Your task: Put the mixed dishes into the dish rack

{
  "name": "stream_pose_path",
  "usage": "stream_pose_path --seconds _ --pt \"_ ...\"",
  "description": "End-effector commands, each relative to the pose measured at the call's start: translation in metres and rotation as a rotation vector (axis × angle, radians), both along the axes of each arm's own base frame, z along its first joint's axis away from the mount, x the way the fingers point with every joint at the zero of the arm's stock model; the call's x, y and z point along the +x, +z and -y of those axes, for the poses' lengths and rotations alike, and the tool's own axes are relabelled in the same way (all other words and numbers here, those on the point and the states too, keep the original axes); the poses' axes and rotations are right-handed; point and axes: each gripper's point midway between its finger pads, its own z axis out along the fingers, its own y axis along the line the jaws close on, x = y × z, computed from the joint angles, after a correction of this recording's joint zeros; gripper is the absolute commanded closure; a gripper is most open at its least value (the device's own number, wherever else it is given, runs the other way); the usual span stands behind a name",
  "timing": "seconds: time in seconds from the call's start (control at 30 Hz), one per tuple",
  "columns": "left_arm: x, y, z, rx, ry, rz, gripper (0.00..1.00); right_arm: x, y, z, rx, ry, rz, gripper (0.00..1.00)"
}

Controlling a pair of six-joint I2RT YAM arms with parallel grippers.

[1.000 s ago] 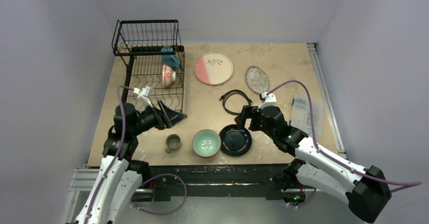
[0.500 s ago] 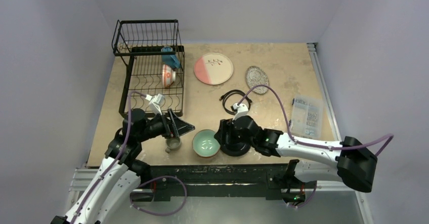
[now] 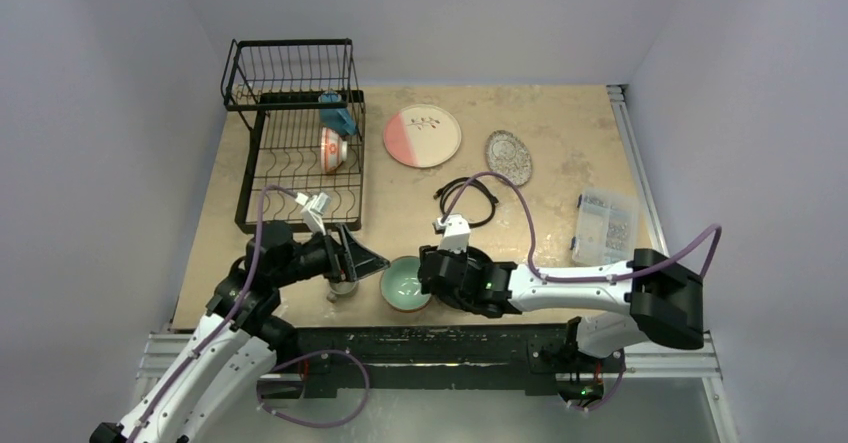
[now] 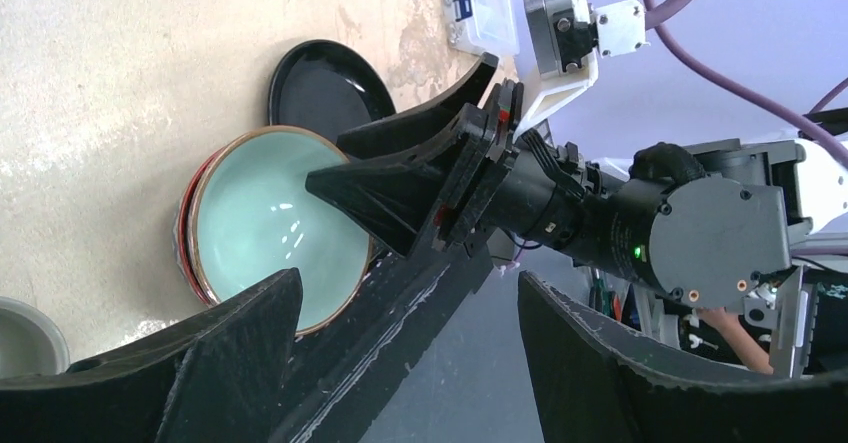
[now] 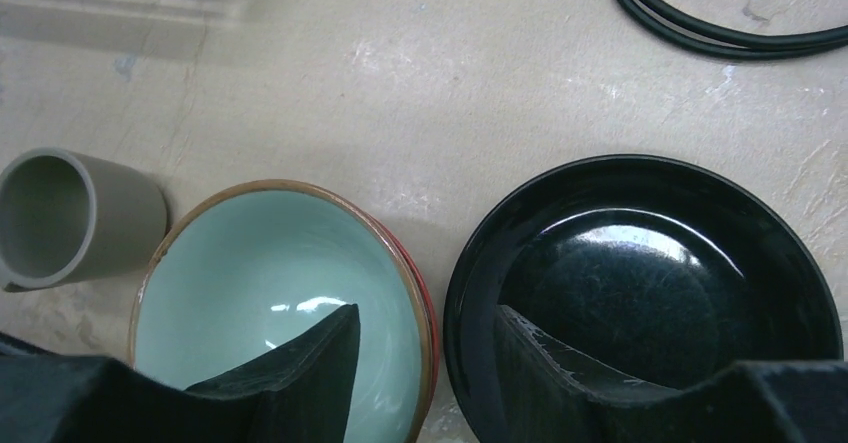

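The right gripper (image 5: 422,310) is seen with its jaws narrowed from a second ago but not yet clamped. One finger is set inside the mint bowl (image 5: 270,263) and the other over the black plate (image 5: 640,263), with the bowl's rim between them and a gap on each side. A second ago it was held wider at the plate's far edge, so the bowl is judged to be the next dish. The left gripper (image 4: 408,278), spread and empty, has moved a little toward the front edge and is held high near the bowl's left side. Bowl, black plate and cup are left on the table (image 3: 400,213) near its front edge, the pink plate (image 3: 422,135) and speckled plate (image 3: 508,156) farther back.
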Motion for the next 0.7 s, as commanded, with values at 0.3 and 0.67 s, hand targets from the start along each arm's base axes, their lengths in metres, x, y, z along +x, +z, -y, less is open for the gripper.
stream_pose_path --seconds 0.3,0.67 --pt "0.001 -0.003 0.002 0.089 -0.002 0.013 0.21 0.007 0.009 -0.009 -0.107 -0.101 0.103 0.69" --pt "0.004 -0.012 -0.005 0.125 0.036 0.019 0.21 0.006 0.027 -0.011 -0.043 -0.093 0.127 0.91"
